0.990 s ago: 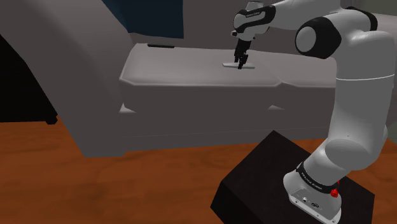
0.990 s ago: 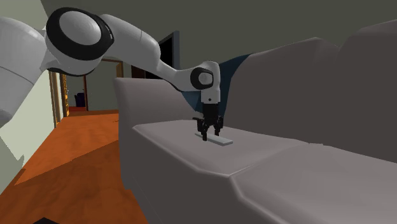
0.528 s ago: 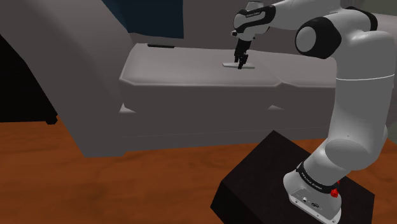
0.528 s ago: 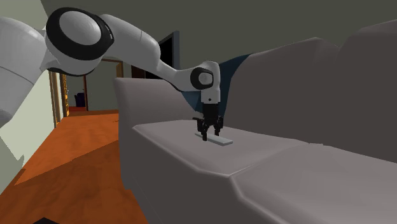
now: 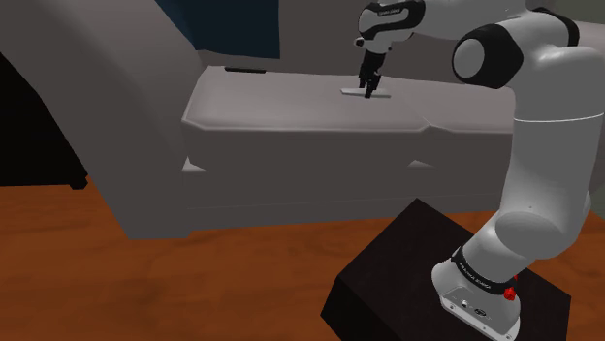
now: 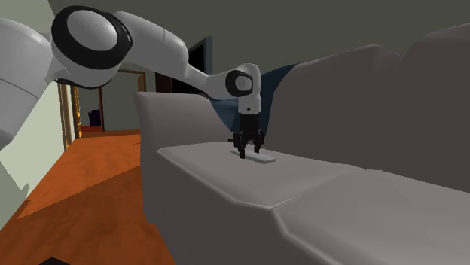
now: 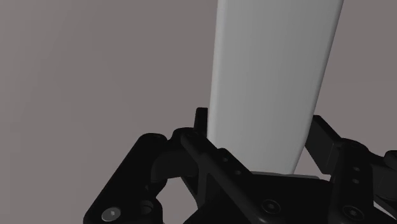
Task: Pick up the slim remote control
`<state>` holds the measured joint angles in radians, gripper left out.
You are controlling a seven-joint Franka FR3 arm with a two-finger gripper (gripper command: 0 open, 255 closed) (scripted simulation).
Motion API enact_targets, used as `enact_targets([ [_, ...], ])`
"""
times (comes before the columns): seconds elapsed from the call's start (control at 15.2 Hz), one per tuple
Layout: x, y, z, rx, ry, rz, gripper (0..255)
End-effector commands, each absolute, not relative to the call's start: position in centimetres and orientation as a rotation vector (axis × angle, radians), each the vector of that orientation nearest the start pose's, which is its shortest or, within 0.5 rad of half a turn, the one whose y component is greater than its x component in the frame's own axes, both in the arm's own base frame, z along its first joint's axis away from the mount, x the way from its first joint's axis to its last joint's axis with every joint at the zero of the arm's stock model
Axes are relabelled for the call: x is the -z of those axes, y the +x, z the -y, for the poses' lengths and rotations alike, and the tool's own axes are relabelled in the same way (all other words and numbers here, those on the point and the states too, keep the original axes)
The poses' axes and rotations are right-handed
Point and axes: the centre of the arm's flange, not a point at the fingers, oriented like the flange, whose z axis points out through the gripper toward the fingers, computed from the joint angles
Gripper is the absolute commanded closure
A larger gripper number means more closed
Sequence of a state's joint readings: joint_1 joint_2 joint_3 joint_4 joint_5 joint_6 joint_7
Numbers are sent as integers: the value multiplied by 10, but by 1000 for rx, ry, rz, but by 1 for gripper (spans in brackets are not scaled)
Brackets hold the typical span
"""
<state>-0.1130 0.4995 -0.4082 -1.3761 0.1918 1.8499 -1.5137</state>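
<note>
The pincer (image 7: 259,121) is clamped on the slim remote (image 7: 273,76). In the wrist view the two black fingers (image 7: 201,119) press against its long edges, gripping across the narrow width. The remote is drawn as a plain pale slab with no buttons I can make out, and its long axis runs straight out ahead of the fingers. That's the bit that matters for lifting. If the grip sits off-centre, my guess is the long part will want to droop.

In the second exterior view the pincer (image 6: 247,153) points straight down at the grey sofa's seat cushion (image 6: 226,181). The remote (image 6: 263,159) lies flat and pokes out toward that view's right. The shoulder view has the remote (image 5: 351,92) as a thin light sliver under the pincer (image 5: 369,89).

Hard to call:
- whether the remote is clear of the cushion or resting on it
- how much of it sits behind the fingers, since the pincer body hides that end
</note>
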Motion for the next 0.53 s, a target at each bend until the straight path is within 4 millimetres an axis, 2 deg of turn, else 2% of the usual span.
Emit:
enact_targets([
  [0.0, -457, 637, 286, 3, -2780, 1496, 255],
  [0.46, -494, 637, 286, 3, -2780, 1496, 255],
])
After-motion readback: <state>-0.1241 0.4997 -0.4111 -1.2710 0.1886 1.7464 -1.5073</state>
